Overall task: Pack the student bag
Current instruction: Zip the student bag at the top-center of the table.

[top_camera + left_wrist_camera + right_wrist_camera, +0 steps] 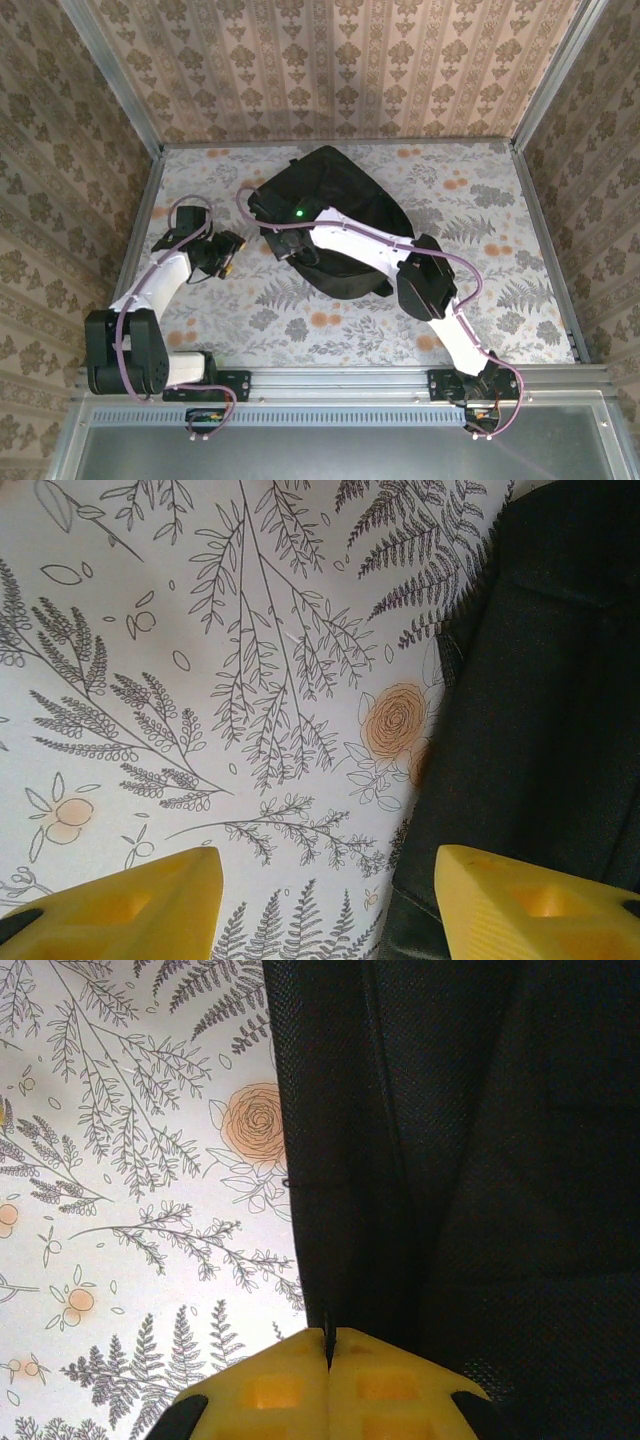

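Floral table [500, 300]: right gripper [328, 1340] pinches the bag [345, 190] at its edge; left gripper [328, 870] gapes just beside it.

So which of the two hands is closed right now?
The right hand, its yellow fingers pinched together on the edge of the student bag. The left hand has its fingers spread apart beside the bag, over the flowered tablecloth.

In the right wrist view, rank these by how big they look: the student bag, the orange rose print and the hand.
1. student bag, covering the right half.
2. right hand, nearest the lens and cut off at the bottom edge, so it looks enlarged.
3. orange rose print.
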`<action>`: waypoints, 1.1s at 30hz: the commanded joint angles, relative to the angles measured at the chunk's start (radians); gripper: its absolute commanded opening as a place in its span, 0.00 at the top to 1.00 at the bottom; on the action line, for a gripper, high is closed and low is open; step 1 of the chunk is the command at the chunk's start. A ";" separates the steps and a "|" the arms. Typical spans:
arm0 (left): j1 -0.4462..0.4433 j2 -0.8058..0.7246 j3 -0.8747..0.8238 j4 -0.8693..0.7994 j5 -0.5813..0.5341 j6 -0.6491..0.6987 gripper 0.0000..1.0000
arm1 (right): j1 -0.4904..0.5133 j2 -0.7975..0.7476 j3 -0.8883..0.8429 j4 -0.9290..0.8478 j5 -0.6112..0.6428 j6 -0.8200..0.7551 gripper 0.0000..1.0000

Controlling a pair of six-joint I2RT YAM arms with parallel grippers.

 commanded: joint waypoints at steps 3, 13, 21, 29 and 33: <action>-0.041 0.005 0.018 0.053 0.043 0.019 0.34 | -0.007 -0.135 -0.127 0.106 -0.030 -0.021 1.00; -0.129 -0.012 0.027 0.224 0.148 0.065 0.22 | -0.019 -0.347 -0.426 0.398 -0.143 -0.006 1.00; -0.181 0.046 0.013 0.381 0.180 0.003 0.29 | -0.041 -0.393 -0.551 0.529 -0.216 0.027 1.00; -0.228 0.151 0.039 0.422 0.150 -0.025 0.50 | -0.053 -0.429 -0.636 0.633 -0.251 0.038 1.00; -0.228 0.171 0.073 0.391 0.103 -0.008 0.76 | -0.053 -0.479 -0.699 0.668 -0.302 -0.023 1.00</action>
